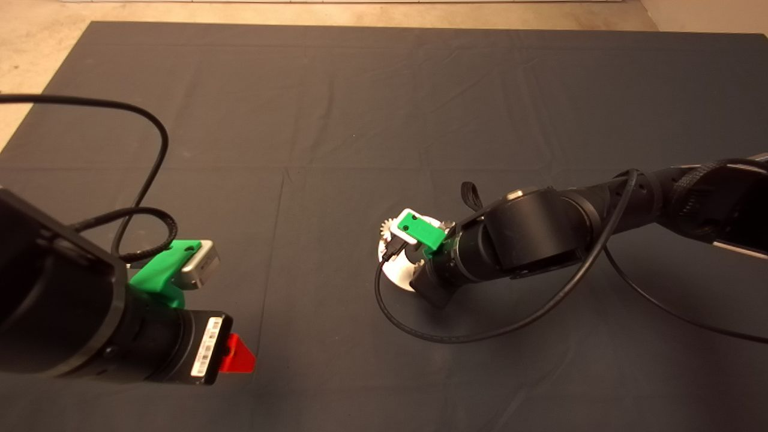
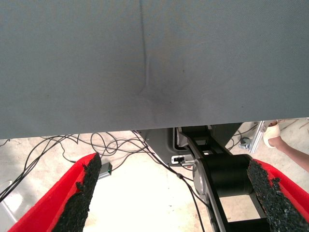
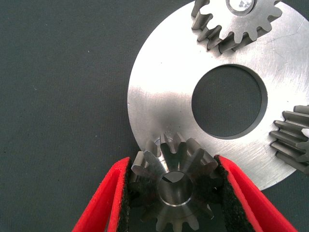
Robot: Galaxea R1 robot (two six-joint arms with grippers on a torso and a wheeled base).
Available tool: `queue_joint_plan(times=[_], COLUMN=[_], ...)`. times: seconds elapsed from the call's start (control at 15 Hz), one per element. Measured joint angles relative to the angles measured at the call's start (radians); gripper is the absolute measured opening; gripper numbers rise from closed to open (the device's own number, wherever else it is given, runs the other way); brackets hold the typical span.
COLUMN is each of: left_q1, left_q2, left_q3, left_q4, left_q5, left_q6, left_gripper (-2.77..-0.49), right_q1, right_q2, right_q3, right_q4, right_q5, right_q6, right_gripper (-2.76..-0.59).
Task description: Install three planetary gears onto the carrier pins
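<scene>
Dark mat (image 1: 336, 120) fills the head view, where the right gripper (image 1: 420, 264) hangs over the disc (image 1: 397, 273) and the left gripper (image 1: 237, 355) waits at the near left. Its wrist view shows fingers (image 2: 82, 193) spread wide on nothing. Right wrist view: pads (image 3: 126, 193) clamp the third gear (image 3: 175, 191) over the disc's rim, its bore seemingly lined up on a carrier pin (image 3: 176, 194), with two gears (image 3: 236, 19) seated.

light: dim warm overhead on mat (image 1: 360, 108) | shadows: soft | glare: bright sheen on disc (image 3: 159, 92) | focus: fingers (image 3: 104, 203) slightly soft
</scene>
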Motion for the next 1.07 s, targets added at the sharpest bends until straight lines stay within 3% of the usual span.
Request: queue_joint_plan(times=[1.07], left_q1=[0.000], left_q2=[0.000], left_q3=[0.000], left_q4=[0.000], left_q5=[0.000], left_q6=[0.002], left_gripper=[-1.09], right_q1=[-0.011], right_q2=[0.000], right_q3=[0.034], right_q4=[0.000], right_q5=[-0.002], right_q6=[-0.001], right_gripper=[-2.28])
